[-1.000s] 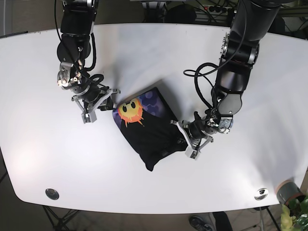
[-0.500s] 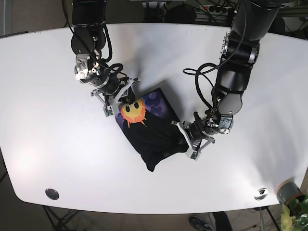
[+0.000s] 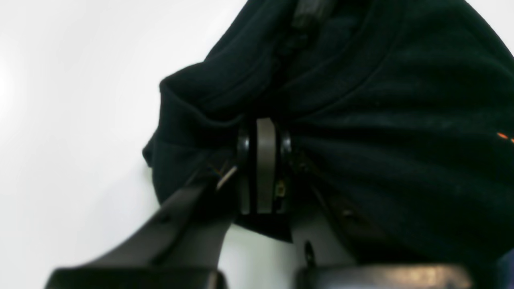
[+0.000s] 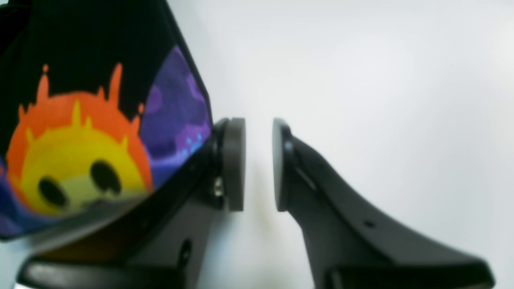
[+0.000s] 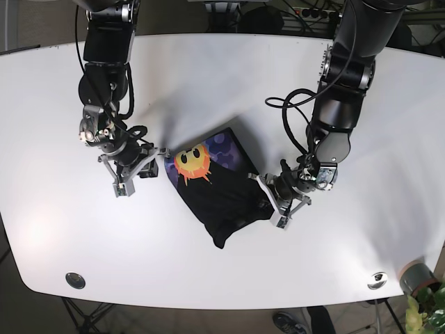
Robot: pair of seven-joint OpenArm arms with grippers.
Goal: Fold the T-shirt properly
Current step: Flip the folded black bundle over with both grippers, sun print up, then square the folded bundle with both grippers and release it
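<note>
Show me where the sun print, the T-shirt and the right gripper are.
sun print (image 4: pixel 80 152): right wrist view, on its yellow face.
T-shirt (image 5: pixel 222 198): base view, on the black fabric.
right gripper (image 4: pixel 258 164): right wrist view, between its open fingertips.

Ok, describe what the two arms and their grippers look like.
Both arms are bulky black segments with silver-grey joint housings and looping black cables. The left gripper has dark, matte fingers with flat grey pads backed by black discs. The right gripper looks the same: curved dark fingers, grey rectangular pads, small screws visible.
</note>
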